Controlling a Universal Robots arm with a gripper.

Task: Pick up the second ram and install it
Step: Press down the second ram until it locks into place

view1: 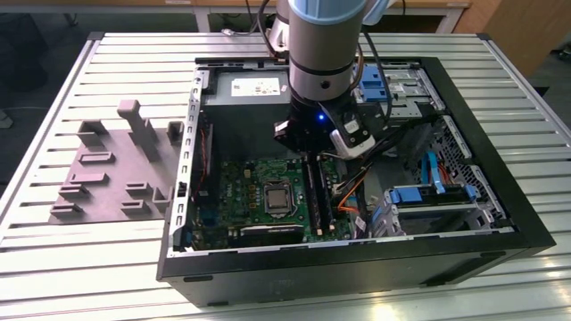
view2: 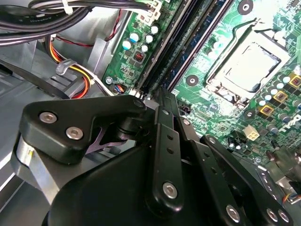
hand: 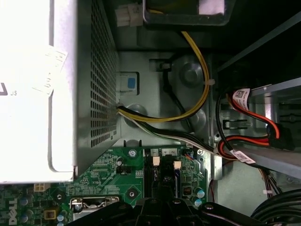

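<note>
Second ram (view1: 311, 194): taken to be the long dark strip lying along the black memory slots (view1: 327, 208), inside the open computer case (view1: 357, 271), straight below the gripper.
Seating: cannot be told whether fully down in its slot or only resting on it.
Gripper (view1: 309, 158): low in the case at the far end of that strip, touching or just above it. In the second wrist view, tip (view2: 162, 96) aimed at the end of the slots. Apart or together: together.
Neighbours: processor socket (view1: 278, 199) just to the exterior view's left of the slots on the green motherboard (view1: 245, 190); orange and yellow cables (view1: 350, 194) just to the right; silver power-supply box (view1: 254, 85) at the far end.
Outside the case: grey moulded holder (view1: 116, 167) on the table (view1: 80, 267), well to the left.
Step in hand: judged to be the install, the pick-up behind it.
Demand of this step: straight downward pressure, square to the slot, clear of the cables.
</note>
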